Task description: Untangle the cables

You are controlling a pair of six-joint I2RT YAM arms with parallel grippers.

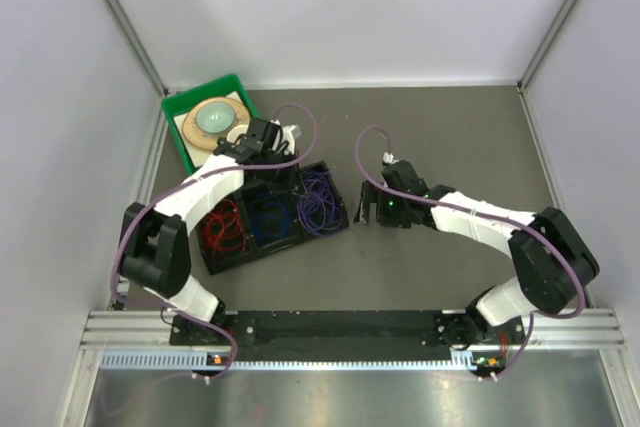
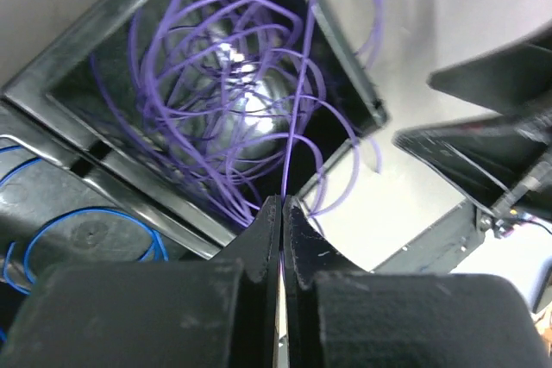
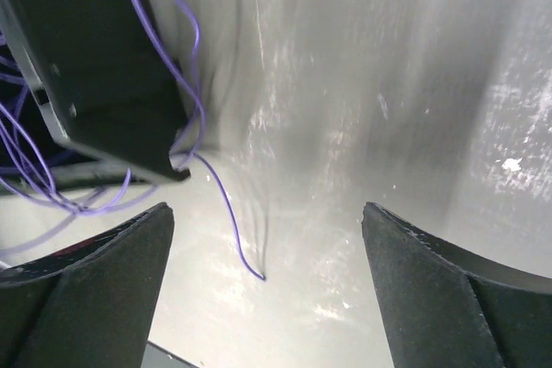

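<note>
A black three-part tray [image 1: 345, 219] holds red cables [image 1: 225, 227], blue cables [image 1: 268, 215] and purple cables [image 1: 320, 197], one colour per compartment. My left gripper [image 1: 284, 171] hangs over the tray's far side. In the left wrist view it [image 2: 282, 204] is shut on one purple cable that runs up from the purple coil [image 2: 216, 84]; blue cables [image 2: 86, 239] lie at the left. My right gripper [image 1: 372, 205] is open and empty beside the tray's right edge. In the right wrist view it [image 3: 267, 213] stands over a loose purple cable end [image 3: 233, 221] trailing off the tray corner [image 3: 95, 66].
A green bin [image 1: 176, 137] with a wooden plate and a pale bowl [image 1: 214, 117] stands at the back left, just behind the left wrist. White walls close in the grey table [image 1: 450, 127] on three sides. The right gripper's black body shows in the left wrist view [image 2: 492, 144].
</note>
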